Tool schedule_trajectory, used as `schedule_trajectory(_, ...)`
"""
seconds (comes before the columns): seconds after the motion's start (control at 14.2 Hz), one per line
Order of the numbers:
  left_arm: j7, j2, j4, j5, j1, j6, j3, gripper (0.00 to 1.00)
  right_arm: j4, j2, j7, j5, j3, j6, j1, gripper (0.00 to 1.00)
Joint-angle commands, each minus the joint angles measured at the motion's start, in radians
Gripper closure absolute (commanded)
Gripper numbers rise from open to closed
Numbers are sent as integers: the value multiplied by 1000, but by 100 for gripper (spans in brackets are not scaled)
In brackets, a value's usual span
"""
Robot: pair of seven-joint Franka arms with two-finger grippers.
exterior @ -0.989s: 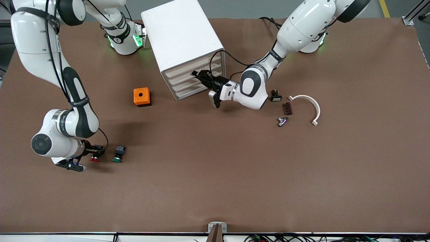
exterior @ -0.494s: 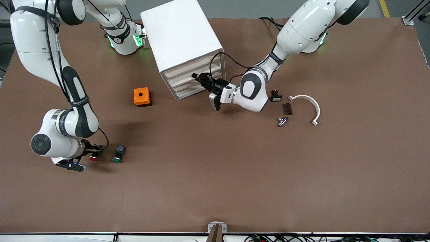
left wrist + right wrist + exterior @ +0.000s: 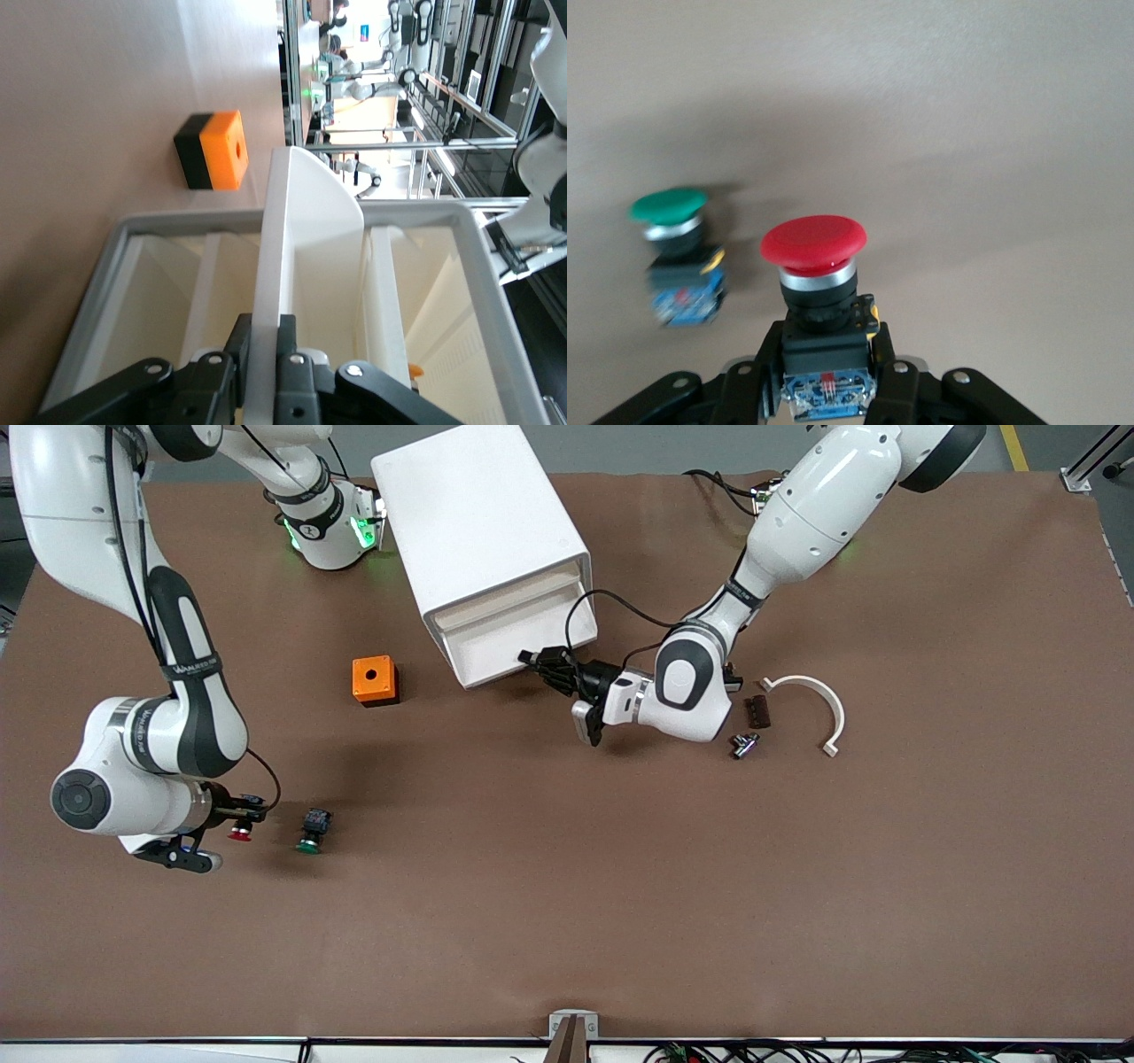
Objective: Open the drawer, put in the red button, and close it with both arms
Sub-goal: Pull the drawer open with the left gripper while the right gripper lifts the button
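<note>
The white drawer cabinet (image 3: 483,549) has a drawer (image 3: 523,642) pulled partway out; what lies in it I cannot make out. The left gripper (image 3: 542,666) is clamped on the drawer's front lip. Toward the right arm's end from the cabinet, the right gripper (image 3: 241,813) pinches the red button (image 3: 239,831) by its body, just beside the green button (image 3: 311,831). An orange box (image 3: 373,680) sits near the cabinet.
</note>
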Motion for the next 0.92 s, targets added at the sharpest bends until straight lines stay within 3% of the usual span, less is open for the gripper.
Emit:
schedule_trajectory(0.0, -11, 52, 83, -14, 22, 22, 5, 97, -11, -99, 101, 5, -1, -108, 48, 79)
schedule_trajectory(0.35, -11, 55, 106, -13, 32, 20, 48, 97, 65, -184, 385, 13, 1, -341, 188, 78)
schedule_trajectory(0.64, -38, 79, 142, 0, 36, 17, 62, 95, 67, -225, 610, 166, 1, -401, 275, 77)
schedule_trajectory(0.78, -77, 77, 146, 13, 38, 17, 67, 91, 70, -228, 767, 204, 1, -401, 340, 77)
schedule_trajectory(0.85, -103, 74, 144, 14, 38, 17, 67, 83, 79, -227, 845, 206, 1, -396, 386, 77)
